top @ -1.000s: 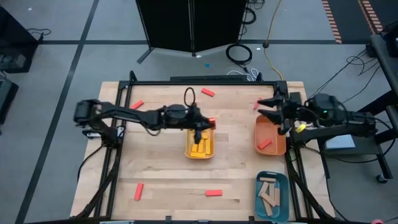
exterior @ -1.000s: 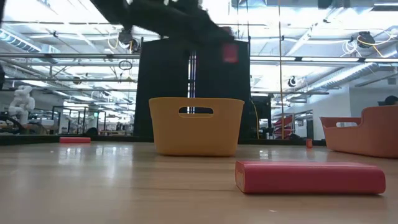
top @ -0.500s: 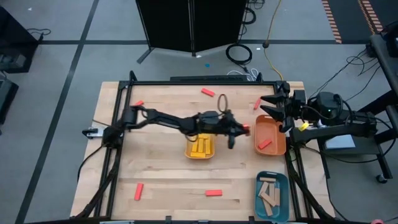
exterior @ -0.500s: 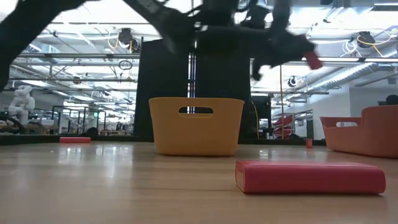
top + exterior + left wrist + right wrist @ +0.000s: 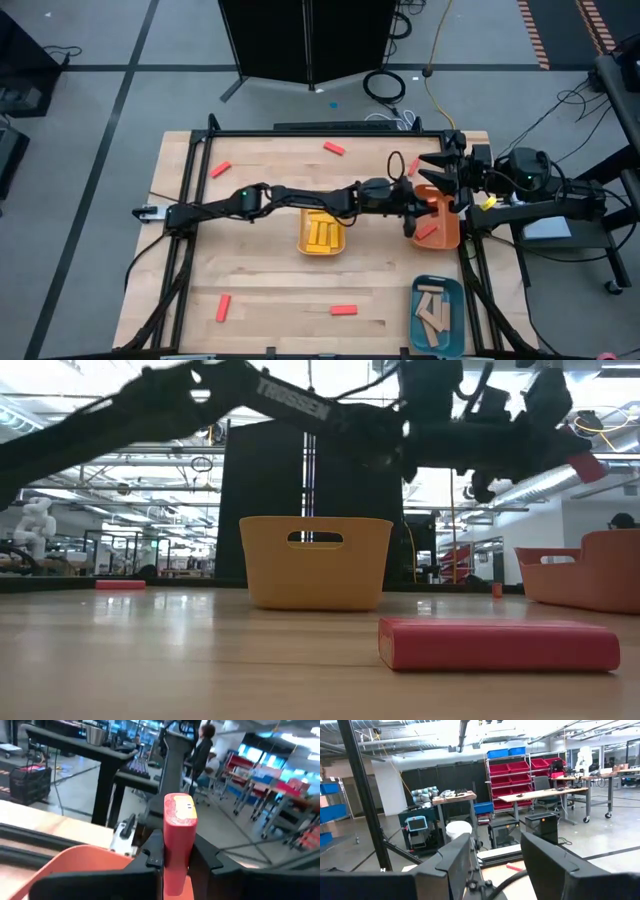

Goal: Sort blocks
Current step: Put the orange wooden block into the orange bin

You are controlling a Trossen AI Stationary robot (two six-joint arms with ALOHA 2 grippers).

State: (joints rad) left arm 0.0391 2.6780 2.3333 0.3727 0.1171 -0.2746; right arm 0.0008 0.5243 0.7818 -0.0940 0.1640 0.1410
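The left arm reaches across the table from the left side, past the yellow tray, so that the left gripper hangs over the near-left edge of the orange tray. Its fingers are clamped on a red block, which stands upright between them in the left wrist view, with the orange tray's rim just below. In the low view the same block shows high above the tabletop, at the end of the arm.

The right gripper waits at the far edge of the orange tray, fingers part open and holding nothing.

Inside the orange tray lies 1 red block. The yellow tray, to the left of the orange tray, holds yellow blocks. The teal tray, nearer than the orange tray, holds tan wooden blocks.

Loose red blocks lie on the wooden table: 2 far and left of the orange tray, 1 further left near the table's far-left corner, and 2 near the front edge, left of the teal tray.
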